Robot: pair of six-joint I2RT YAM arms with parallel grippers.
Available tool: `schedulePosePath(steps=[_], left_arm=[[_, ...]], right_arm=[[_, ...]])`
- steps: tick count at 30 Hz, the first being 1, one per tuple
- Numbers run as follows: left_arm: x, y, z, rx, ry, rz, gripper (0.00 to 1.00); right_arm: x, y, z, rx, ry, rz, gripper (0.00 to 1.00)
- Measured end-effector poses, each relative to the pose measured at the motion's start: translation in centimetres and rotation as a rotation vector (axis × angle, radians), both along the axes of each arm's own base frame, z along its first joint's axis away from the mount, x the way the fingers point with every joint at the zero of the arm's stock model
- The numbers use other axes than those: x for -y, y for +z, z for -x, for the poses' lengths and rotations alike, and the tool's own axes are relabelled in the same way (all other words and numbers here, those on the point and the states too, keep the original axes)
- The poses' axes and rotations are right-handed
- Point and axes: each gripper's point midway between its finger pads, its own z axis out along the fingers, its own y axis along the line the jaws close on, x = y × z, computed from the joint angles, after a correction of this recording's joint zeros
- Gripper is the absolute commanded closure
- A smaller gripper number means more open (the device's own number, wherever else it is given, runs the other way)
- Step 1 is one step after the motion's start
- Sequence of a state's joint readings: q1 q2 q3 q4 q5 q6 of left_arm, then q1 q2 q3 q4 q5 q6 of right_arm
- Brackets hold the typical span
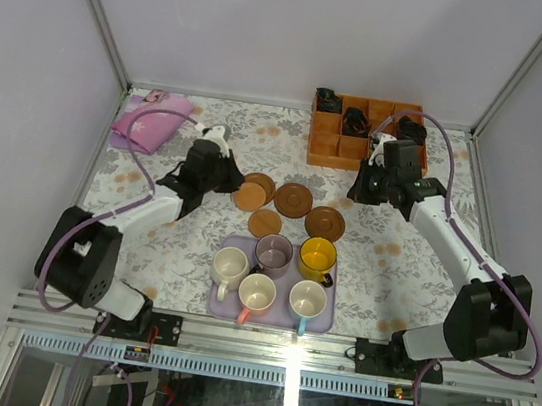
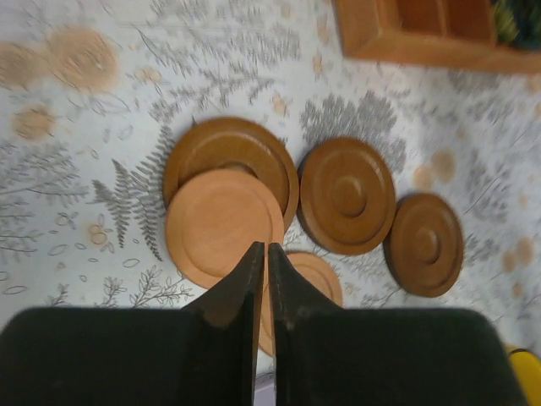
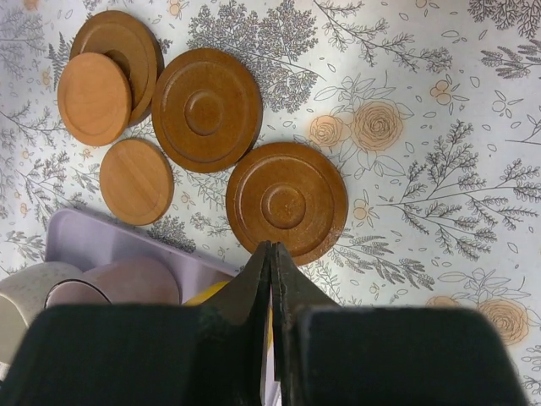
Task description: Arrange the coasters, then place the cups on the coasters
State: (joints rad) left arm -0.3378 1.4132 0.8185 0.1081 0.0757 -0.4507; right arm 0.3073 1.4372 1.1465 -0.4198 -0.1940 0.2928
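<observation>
Several round wooden coasters lie mid-table. A light tan coaster (image 1: 250, 197) (image 2: 221, 225) overlaps a darker one (image 1: 262, 183) (image 2: 232, 148). Two dark coasters (image 1: 293, 199) (image 1: 325, 223) lie to the right, and a small light coaster (image 1: 265, 223) lies in front. Several cups stand on a lilac tray (image 1: 320, 321): cream (image 1: 230, 263), mauve (image 1: 273, 254), yellow (image 1: 317, 257), a pink-handled one (image 1: 256, 292) and a blue-handled one (image 1: 307, 299). My left gripper (image 2: 262, 248) hovers shut and empty over the light coasters. My right gripper (image 3: 270, 247) hangs shut and empty above the rightmost dark coaster (image 3: 286, 203).
An orange-brown compartment box (image 1: 324, 150) with black cable bundles (image 1: 355, 121) stands at the back right. A pink cloth (image 1: 151, 121) lies at the back left. Grey walls enclose the flowered table.
</observation>
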Motion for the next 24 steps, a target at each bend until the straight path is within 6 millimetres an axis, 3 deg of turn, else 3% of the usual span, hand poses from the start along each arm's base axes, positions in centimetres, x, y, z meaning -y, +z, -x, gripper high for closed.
schedulePosePath(steps=[4, 8, 15, 24], left_arm=[[1.8, -3.9, 0.6, -0.090, -0.045, -0.033, 1.00], [2.4, -6.3, 0.6, -0.147, -0.060, -0.053, 1.00], [2.6, -7.1, 0.2, -0.167, -0.058, -0.055, 0.99], [3.8, -8.0, -1.0, -0.178, -0.082, -0.029, 0.97]], right_arm=[[-0.6, -0.8, -0.1, -0.013, 0.024, 0.011, 1.00], [-2.2, -2.5, -0.3, -0.049, 0.067, 0.021, 1.00], [-5.7, -5.4, -0.6, -0.104, 0.158, 0.030, 1.00], [-9.0, -8.0, -2.8, -0.135, 0.229, 0.032, 1.00]])
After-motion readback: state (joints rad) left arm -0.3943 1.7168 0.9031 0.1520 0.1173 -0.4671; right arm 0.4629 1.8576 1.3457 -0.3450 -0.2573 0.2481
